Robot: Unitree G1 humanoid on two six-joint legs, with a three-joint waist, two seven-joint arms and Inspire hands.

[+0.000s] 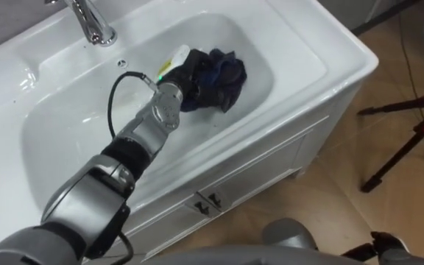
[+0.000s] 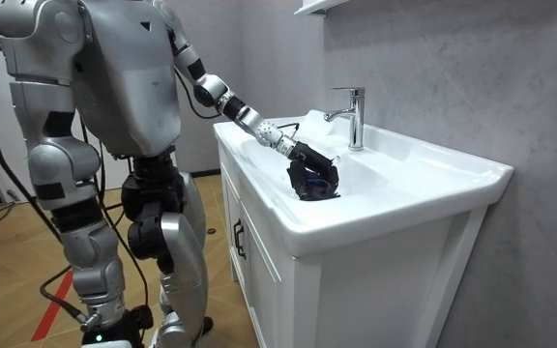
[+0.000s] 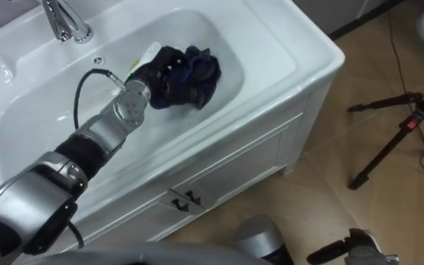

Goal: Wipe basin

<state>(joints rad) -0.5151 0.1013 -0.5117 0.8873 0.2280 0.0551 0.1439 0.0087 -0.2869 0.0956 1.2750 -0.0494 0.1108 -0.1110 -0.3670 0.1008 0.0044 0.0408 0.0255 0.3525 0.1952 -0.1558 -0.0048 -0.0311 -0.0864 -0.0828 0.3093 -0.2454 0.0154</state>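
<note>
now the left robot hand [image 1: 183,78] grips a dark cloth [image 1: 227,76] — inside the basin [image 1: 293,70].

— What do we find in the basin [image 3: 311,48]?

— We see our left hand [image 3: 162,76] reaching in from the lower left. Its dark fingers are curled over a bunched dark blue cloth [image 3: 203,72] toward the bowl's right end.

— And up by the rim?

— We make out the faucet [image 3: 61,22] at the upper left, well apart from the cloth, with a small overflow hole [image 3: 98,60] just below it.

— What do we have under the basin?

— A white cabinet [image 3: 249,162] with two dark handles [image 3: 186,197] side by side. Off to the right, a black tripod [image 3: 408,124] stands on the wooden floor [image 3: 308,199].
</note>
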